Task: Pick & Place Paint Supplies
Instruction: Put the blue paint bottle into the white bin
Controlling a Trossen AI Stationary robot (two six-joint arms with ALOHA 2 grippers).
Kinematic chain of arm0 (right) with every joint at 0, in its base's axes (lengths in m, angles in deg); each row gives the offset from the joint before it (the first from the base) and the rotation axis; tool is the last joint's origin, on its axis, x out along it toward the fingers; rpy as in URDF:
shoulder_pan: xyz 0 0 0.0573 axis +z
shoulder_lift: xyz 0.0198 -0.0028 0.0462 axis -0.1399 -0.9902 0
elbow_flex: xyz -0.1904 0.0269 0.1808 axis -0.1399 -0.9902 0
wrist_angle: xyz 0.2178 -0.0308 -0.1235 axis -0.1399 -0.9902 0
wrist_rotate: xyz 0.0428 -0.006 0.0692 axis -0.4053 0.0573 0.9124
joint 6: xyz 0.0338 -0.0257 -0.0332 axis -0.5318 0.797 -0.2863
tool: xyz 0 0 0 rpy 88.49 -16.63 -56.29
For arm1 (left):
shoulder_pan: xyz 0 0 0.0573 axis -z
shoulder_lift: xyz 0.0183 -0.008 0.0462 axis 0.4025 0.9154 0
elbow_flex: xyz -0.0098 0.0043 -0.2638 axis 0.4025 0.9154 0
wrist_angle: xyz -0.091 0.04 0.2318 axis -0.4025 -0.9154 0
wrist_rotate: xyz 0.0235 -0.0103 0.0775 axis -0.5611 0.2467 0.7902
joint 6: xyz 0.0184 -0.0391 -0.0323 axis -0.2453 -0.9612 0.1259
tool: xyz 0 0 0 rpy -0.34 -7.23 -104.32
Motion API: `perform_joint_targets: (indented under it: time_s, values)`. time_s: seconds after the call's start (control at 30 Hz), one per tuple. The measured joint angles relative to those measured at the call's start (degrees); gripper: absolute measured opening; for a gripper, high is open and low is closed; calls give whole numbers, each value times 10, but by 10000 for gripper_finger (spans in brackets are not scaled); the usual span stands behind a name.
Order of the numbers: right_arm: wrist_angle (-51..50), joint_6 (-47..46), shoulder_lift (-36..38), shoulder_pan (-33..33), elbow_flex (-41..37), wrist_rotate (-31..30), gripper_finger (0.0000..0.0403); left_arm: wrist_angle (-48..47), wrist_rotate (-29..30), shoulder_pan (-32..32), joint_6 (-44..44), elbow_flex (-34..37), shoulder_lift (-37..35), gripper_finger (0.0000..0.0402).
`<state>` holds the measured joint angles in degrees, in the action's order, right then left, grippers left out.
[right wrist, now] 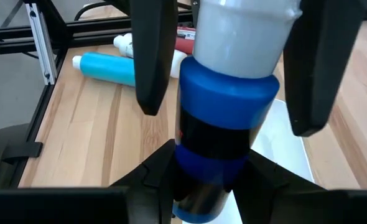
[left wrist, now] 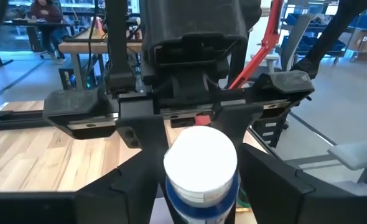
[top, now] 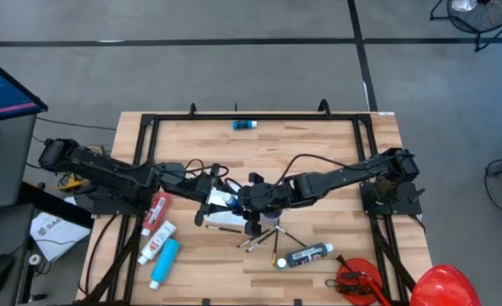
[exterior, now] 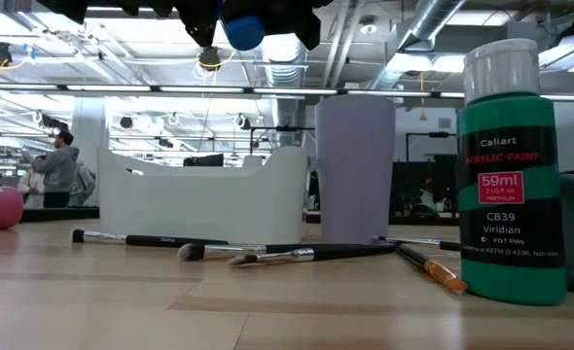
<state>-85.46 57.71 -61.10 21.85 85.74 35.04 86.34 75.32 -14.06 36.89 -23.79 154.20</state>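
Farthest left on the worktop (top: 319,149) lie three tubes, close together. The red tube (top: 159,208) is nearest the middle. The white tube with a red label (top: 156,242) and the light blue tube (top: 164,261) lie beside it, toward the near edge.

The left arm reaches in from that side. Its left claw (left wrist: 199,180) hangs above the white tray (exterior: 204,199) near the centre. Its fingers straddle the white cap of the blue bottle (right wrist: 227,118), but I cannot tell whether they press on the cap or only flank it.

The right claw (right wrist: 208,163) meets it from the other side and pinches the blue body of that bottle. The bottle is up in the air between the two claws, clear of the wood, cap pointing at the left wrist.

Just right of the tray stands a pale grey cup (exterior: 355,180). In front of it several dark-handled brushes (top: 259,238) lie scattered and crossing one another. A green bottle (exterior: 513,165) labelled Viridian stands upright close to the low camera.

Further right a black bottle with a white cap (top: 306,255) lies on its side. Beyond it are a red tool (top: 357,280) and a red dome (top: 445,285) at the near right corner. A small blue object (top: 245,125) sits alone at the far edge.
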Motion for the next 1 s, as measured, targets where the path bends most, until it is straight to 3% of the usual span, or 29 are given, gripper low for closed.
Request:
perform_joint_targets:
  time_s: [0.17,0.33,0.43,1.0]
  values:
    - [0,1,0,0,0,0,119,0,0,0,-2,0,0,185]
    - [-2,-2,0,-1,0,0,124,0,2,0,-10,0,0,125]
    - [-1,-1,0,-2,0,0,139,0,3,0,-10,0,0,123]
    - [-44,36,6,0,0,-47,312,-29,17,0,-29,0,0,123]
